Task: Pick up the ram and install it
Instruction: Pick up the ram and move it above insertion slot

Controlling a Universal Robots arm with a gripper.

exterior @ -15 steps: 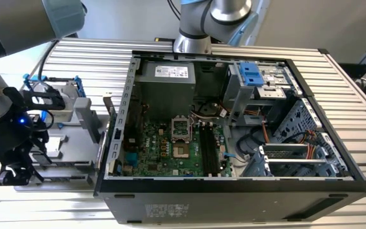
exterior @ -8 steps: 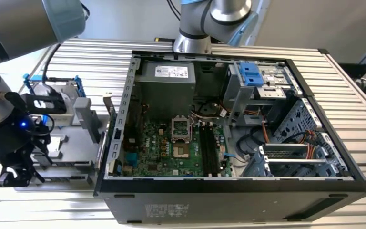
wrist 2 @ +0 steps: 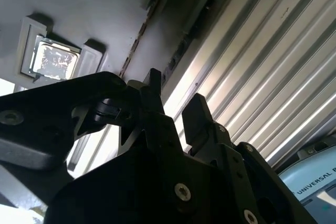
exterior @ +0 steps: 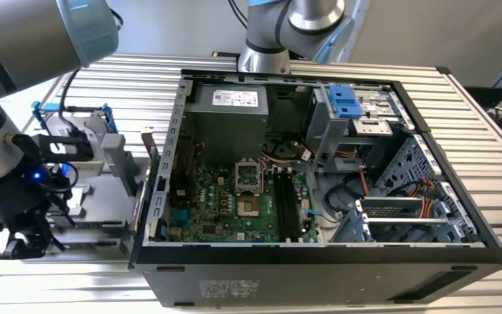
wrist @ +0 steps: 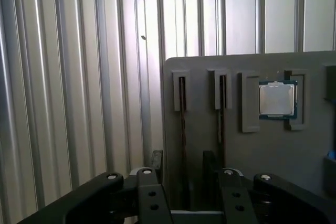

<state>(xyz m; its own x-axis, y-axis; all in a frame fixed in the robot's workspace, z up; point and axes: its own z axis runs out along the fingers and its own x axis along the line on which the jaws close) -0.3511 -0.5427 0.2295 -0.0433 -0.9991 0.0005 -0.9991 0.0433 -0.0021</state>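
Exterior view: the gripper (exterior: 23,243) hangs low over a grey tray (exterior: 102,196), well apart from the open computer case (exterior: 321,278).

Second wrist view: the fingers (wrist 2: 153,90) stand parted and hold nothing. The ram (wrist 2: 181,48) sits edge-on in its tray slot, running towards the gap between them.

First wrist view: the ram (wrist: 182,114) lies between the two fingers (wrist: 156,162), with daylight on either side. A second stick (wrist: 222,103) lies just outside one finger, and a square chip (wrist: 277,99) beyond it.

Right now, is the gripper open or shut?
Open. In the first wrist view the gripper has its fingers apart, a gap each side of the ram, which lies in its grey holder.
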